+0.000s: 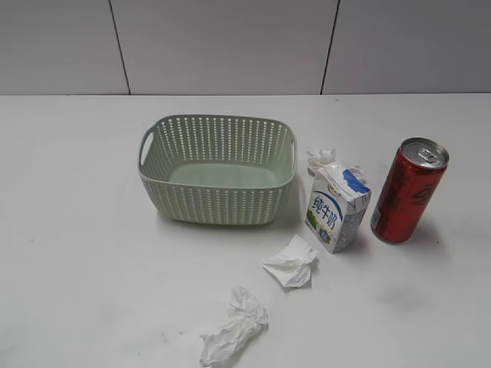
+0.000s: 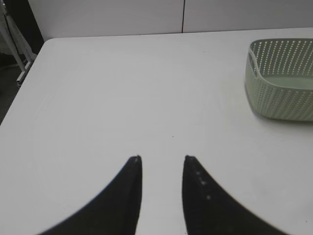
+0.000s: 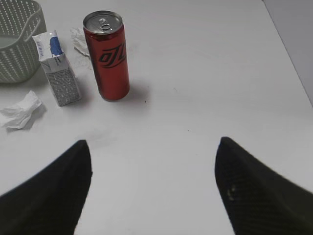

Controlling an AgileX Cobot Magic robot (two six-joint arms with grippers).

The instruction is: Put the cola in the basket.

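The cola (image 1: pixel 408 191) is a tall slim red can with a silver top, standing upright on the white table at the right; it also shows in the right wrist view (image 3: pixel 106 55). The pale green basket (image 1: pixel 217 170) stands empty left of it, and shows in the left wrist view (image 2: pixel 282 78) and the right wrist view (image 3: pixel 17 41). My right gripper (image 3: pixel 154 144) is wide open and empty, well short of the can. My left gripper (image 2: pixel 161 158) is open and empty over bare table, far left of the basket. Neither arm shows in the exterior view.
A white-and-blue milk carton (image 1: pixel 336 208) stands between basket and can, close to the can. Crumpled tissues lie behind the carton (image 1: pixel 321 159), in front of it (image 1: pixel 292 263) and near the front edge (image 1: pixel 234 327). The table's left edge (image 2: pixel 19 93) is near my left gripper.
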